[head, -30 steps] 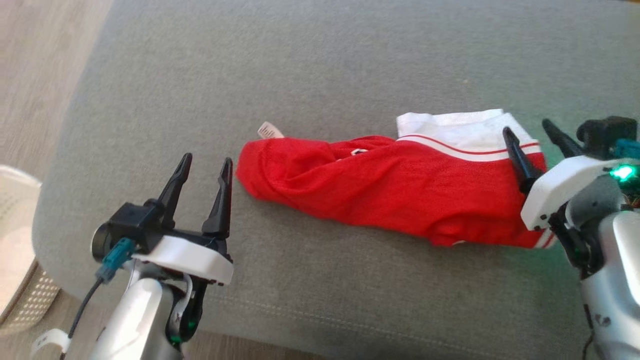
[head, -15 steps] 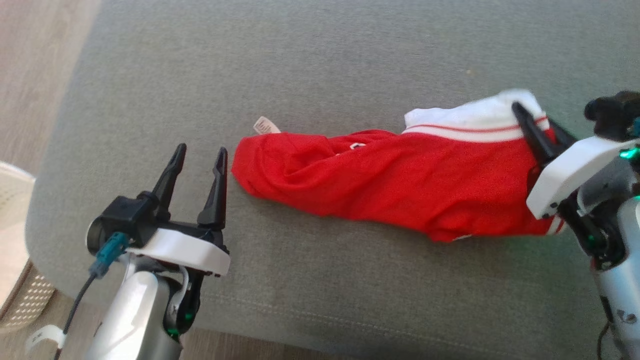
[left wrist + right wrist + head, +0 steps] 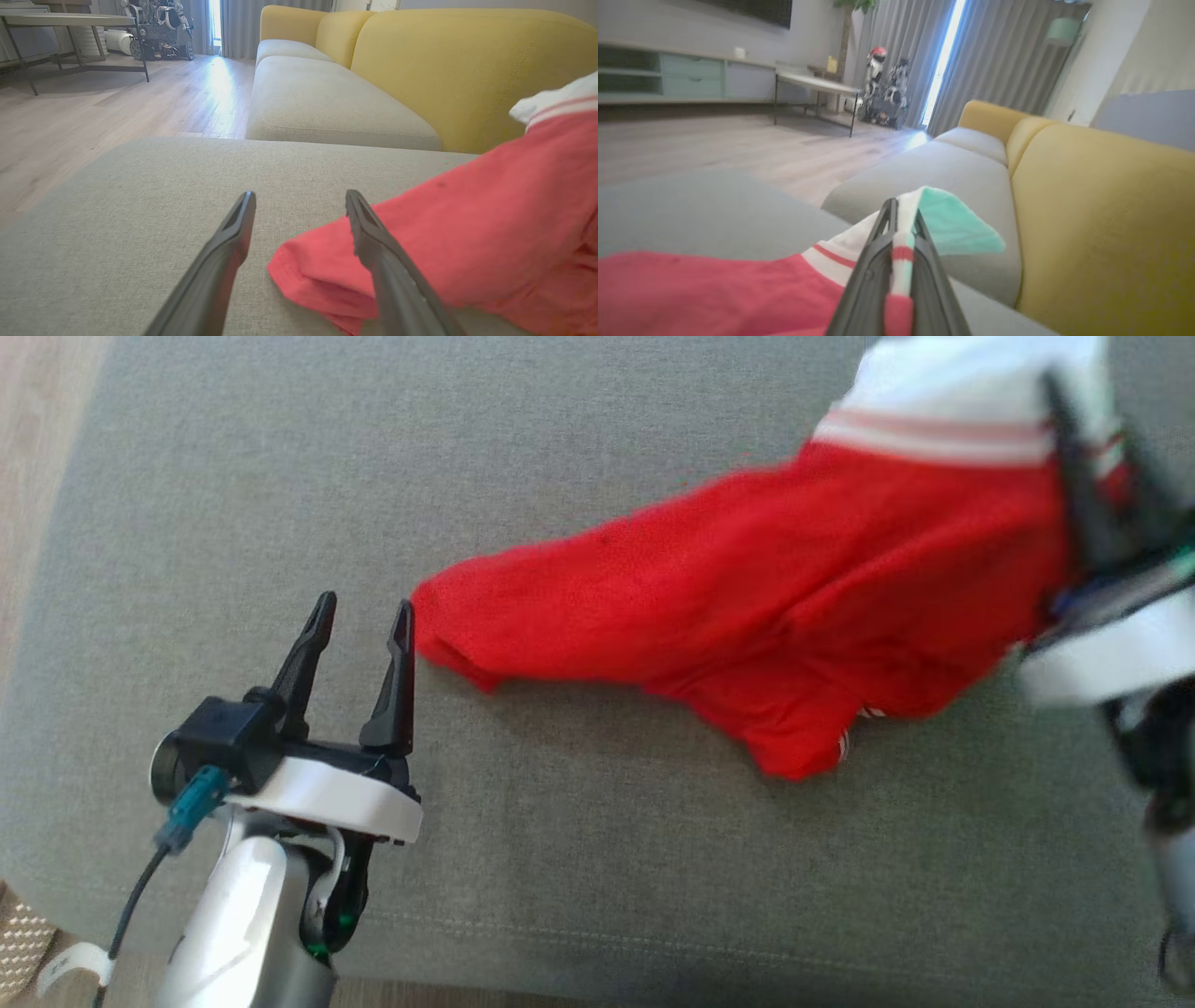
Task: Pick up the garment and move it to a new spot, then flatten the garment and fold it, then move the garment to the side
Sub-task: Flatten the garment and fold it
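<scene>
Garment (image 3: 775, 607): matt knit cloth, fine mesh texture. Cushion (image 3: 373, 457): coarse matt woven fabric. Floor (image 3: 93, 112): wood, slight sheen.

Yellow-backed sofa (image 3: 467, 70) with grey seat cushions (image 3: 327, 107), pale wooden floor (image 3: 93, 116), grey curtains (image 3: 999, 60) parted on bright daylight.

The red fabric garment (image 3: 766, 616) turns white with thin red stripes at the black right gripper (image 3: 903, 207), over a plain grey woven cushion (image 3: 560, 476).

place: home living room | seating: grey-and-yellow sofa (image 3: 327, 102) | floor: pale wood planks (image 3: 117, 112) | window: long grey curtains (image 3: 994, 56) | wall: low cabinet (image 3: 668, 74), side table (image 3: 817, 84)
</scene>
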You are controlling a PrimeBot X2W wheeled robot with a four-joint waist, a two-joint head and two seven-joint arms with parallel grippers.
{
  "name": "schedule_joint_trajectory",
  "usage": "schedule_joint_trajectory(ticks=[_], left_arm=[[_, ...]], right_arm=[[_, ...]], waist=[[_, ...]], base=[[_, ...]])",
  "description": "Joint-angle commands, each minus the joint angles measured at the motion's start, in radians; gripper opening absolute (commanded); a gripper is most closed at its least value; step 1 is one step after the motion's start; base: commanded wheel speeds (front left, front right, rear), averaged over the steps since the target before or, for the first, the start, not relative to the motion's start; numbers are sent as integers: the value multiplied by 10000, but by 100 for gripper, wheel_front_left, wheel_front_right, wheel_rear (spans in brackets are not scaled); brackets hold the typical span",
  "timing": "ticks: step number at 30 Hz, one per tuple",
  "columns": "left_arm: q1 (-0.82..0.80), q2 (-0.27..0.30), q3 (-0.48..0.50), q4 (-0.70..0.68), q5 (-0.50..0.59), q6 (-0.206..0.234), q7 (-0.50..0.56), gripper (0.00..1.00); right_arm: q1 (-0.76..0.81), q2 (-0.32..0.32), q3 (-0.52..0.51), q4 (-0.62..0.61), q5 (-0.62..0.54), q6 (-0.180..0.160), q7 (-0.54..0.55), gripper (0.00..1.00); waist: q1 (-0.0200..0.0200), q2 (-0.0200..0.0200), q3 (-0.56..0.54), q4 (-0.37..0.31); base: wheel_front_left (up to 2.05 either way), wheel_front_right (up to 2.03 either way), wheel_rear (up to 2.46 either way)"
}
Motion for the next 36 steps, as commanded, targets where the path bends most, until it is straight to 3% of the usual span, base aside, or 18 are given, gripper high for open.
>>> schedule_joint_trajectory(ticks=[1,7,14,21,22,23,24,36], left_arm=[[-275,112,441,-314,91,-52,-121,100],[-162,70,600,-307,147,-114,-122,100],[-121,60,719,-282,182,-163,-122,100],[51,-3,827,-179,153,-153,-122,100],[85,-8,839,-153,146,-152,-122,100],[119,-11,848,-128,140,-151,-122,100],[153,-9,853,-101,139,-150,-122,100],[624,117,873,72,134,15,-72,100]], right_arm=[[751,-279,528,-338,-242,35,171,0],[2530,-772,2061,-393,-218,35,1066,0],[3526,-1087,3099,-248,314,35,2051,0],[3914,-320,3208,424,683,35,3010,0],[3918,-147,3089,485,621,35,2995,27],[3939,66,2908,533,576,35,2948,83],[3958,240,2749,544,484,35,2872,100],[4752,2868,-467,-105,-162,35,578,100]], waist=[[0,0,-27,-76],[0,0,-84,-272],[0,0,-99,-476],[0,0,-282,-676],[0,0,-336,-702],[0,0,-395,-725],[0,0,-456,-743],[0,0,-1251,-922]], base=[[0,0,0],[0,0,0],[0,0,0],[0,0,0],[0,0,0],[0,0,0],[0,0,0],[0,0,0]])
